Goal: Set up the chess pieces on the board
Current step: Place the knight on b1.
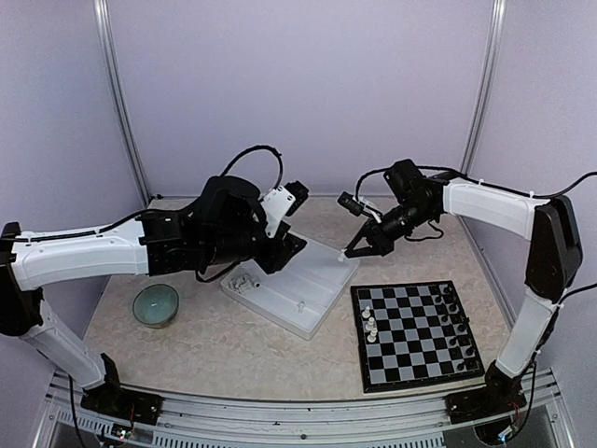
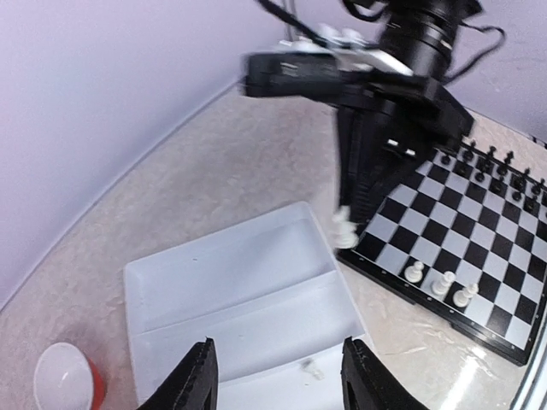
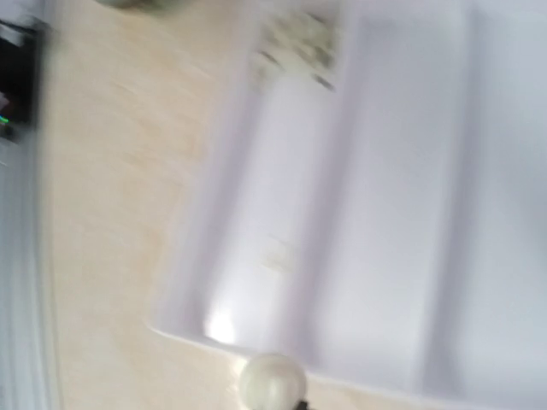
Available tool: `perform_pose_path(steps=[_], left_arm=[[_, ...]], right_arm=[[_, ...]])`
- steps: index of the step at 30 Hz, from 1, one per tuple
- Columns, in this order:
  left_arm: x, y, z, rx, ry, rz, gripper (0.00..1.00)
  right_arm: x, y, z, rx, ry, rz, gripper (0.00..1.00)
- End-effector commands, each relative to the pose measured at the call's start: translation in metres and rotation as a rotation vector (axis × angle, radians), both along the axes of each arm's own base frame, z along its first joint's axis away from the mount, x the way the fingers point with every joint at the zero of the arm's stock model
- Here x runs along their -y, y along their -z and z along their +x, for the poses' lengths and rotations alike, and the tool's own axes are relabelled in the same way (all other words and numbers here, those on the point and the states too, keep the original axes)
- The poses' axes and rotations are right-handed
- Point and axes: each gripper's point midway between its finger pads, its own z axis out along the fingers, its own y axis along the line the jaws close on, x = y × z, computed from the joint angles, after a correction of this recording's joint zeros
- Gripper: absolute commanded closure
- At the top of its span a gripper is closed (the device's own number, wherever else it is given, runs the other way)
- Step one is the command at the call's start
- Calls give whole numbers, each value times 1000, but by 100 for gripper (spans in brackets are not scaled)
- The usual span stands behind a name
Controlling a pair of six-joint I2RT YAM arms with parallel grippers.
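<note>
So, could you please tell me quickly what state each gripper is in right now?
Left gripper: open, empty.
Right gripper: closed on a white chess piece.

1 high rear overview, 2 close wrist views, shared tray (image 1: pixel 317 280)

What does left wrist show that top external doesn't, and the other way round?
Left wrist only: a red cup near the tray, a close look at the white piece pinched in the right gripper, and the left gripper open and empty.
Top external only: the teal bowl, and the whole left arm and right arm.
Both: the white tray and the board, with white pieces along one edge and black pieces along the opposite one.
</note>
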Motion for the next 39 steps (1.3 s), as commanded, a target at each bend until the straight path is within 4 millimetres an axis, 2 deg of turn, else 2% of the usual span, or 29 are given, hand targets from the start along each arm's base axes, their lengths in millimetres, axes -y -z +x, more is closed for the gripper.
perform_pose_path(steps=[1, 6, 12, 21, 32, 39], left_arm=[[-32, -19, 29, 16, -57, -26, 50], [-63, -8, 61, -5, -134, -83, 50], [-78, 2, 75, -45, -157, -134, 50], [-81, 15, 76, -60, -171, -117, 50], [-79, 18, 76, -71, -163, -117, 50], [-79, 20, 76, -78, -162, -113, 50]], right_arm=[[32, 15, 16, 235, 83, -176, 100], [58, 44, 19, 320, 157, -295, 100], [75, 72, 17, 357, 176, -383, 100], [67, 101, -2, 305, 87, -399, 100], [61, 119, -23, 250, 20, -394, 100], [58, 128, -28, 230, -2, -403, 100]])
